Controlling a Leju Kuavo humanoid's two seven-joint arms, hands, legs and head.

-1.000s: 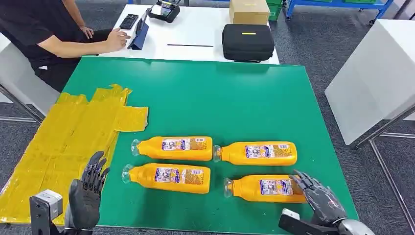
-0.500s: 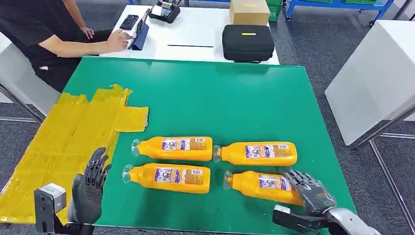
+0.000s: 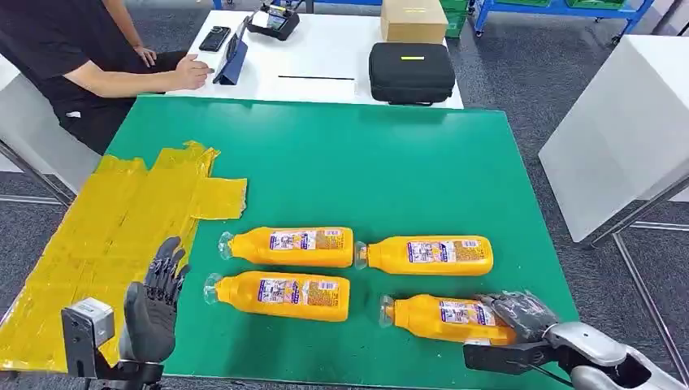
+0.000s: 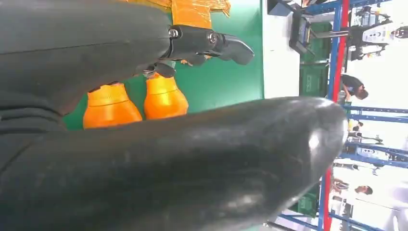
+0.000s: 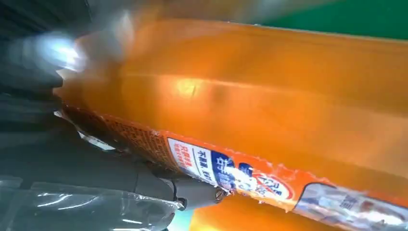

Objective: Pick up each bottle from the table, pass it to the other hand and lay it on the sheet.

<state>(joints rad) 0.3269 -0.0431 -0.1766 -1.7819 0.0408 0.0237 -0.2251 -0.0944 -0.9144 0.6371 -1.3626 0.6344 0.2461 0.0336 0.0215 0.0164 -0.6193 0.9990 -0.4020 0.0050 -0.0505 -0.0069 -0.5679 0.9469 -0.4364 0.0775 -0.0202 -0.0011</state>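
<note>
Near-right bottle (image 3: 445, 318) lies on the green table (image 3: 366, 171), base end gripped by right hand (image 3: 520, 313), fingers curled over it. Left hand (image 3: 154, 305) upright at the yellow sheet (image 3: 114, 227) edge, fingers spread, holding nothing.

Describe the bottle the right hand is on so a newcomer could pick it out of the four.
On the green table, four orange bottles lie on their sides in two rows of two. Take the row nearest the robot, then its right-hand bottle, cap pointing left. It alone has the right hand wrapped over its base end, and it sits slightly askew while the other three lie square and untouched.
</note>
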